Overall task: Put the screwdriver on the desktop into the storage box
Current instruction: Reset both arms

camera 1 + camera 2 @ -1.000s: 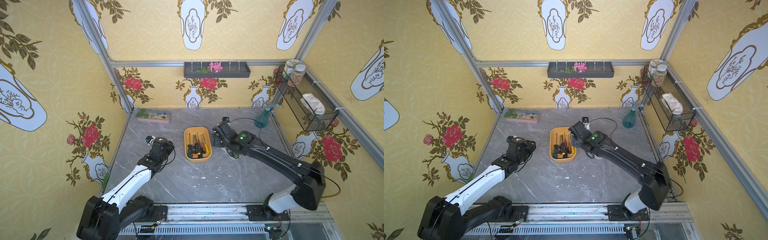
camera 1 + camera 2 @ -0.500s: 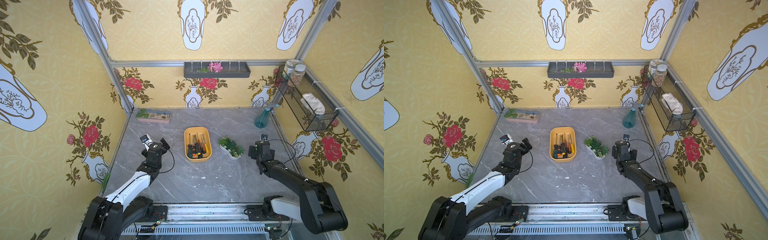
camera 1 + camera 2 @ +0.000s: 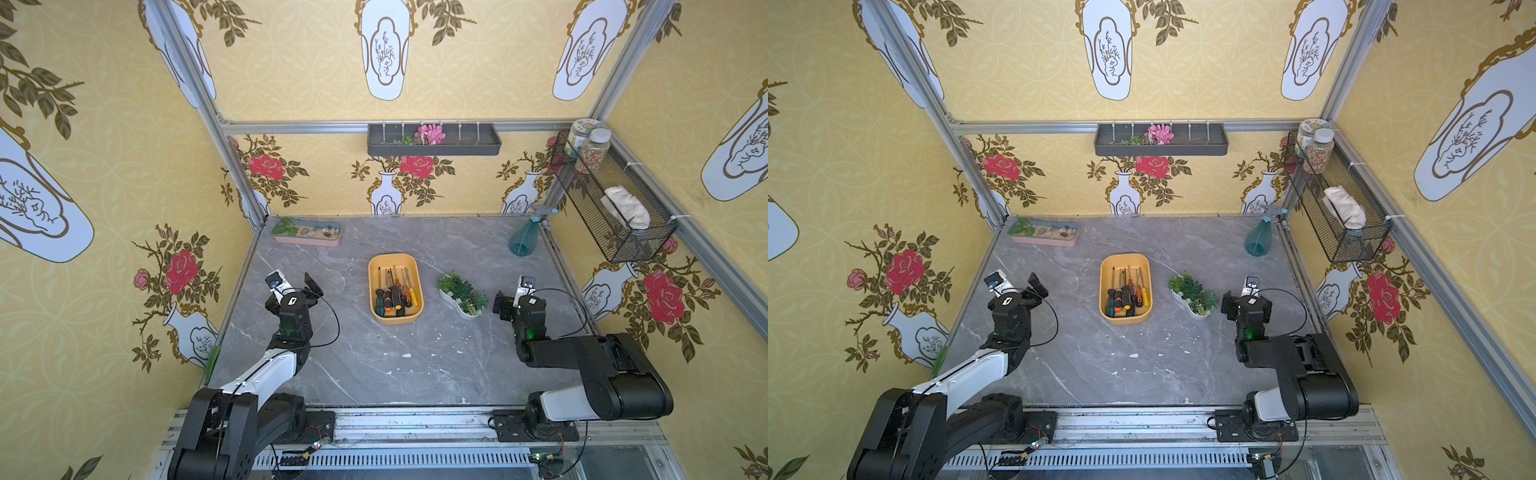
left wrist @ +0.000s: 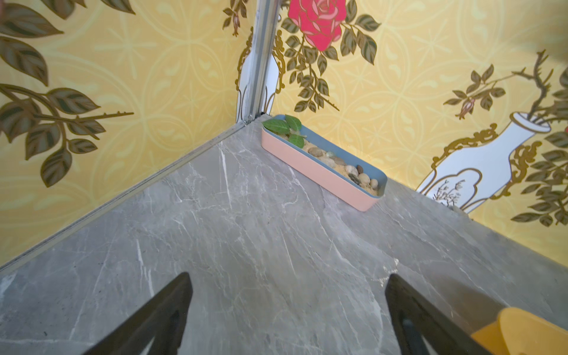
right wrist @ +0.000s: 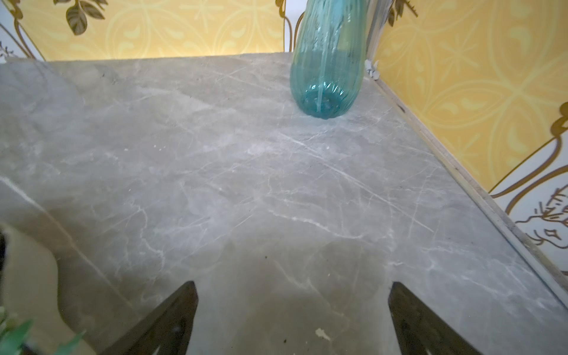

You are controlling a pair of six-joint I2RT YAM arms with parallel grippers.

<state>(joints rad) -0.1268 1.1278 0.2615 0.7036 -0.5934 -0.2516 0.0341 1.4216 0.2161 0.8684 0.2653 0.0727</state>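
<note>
The large flat grey marble-patterned counter [image 3: 415, 374] with thin white veins fills the floor of the yellow wallpapered cell. The white-and-black left arm [image 3: 266, 370] reaches in from the near left corner, and the black right arm [image 3: 582, 353] folds in from the near right corner. Both stand well apart from the middle of the counter.

A black wire basket [image 3: 615, 208] hangs on the right wall and a dark narrow shelf [image 3: 434, 139] on the back wall.

The storage box [image 3: 395, 320], a shallow yellow-orange plastic tray with rounded corners, sits mid-counter. A long pink tray [image 3: 306, 241] of pebbles and leaves lies in the far left corner. A teal plastic spray bottle [image 3: 524, 239] stands in the far right corner, and a white dish [image 3: 453, 300] of green succulents sits just right of the storage box.

The left end effector [image 4: 289, 278] has its dark fingers spread wide over bare counter, with nothing between them. The right end effector [image 5: 293, 284] is spread equally wide and holds nothing.

Several screwdrivers [image 3: 392, 293] with black, orange, yellow and green handles lie lengthwise inside the storage box. Small white flecks [image 3: 406, 355] dot the near counter.
</note>
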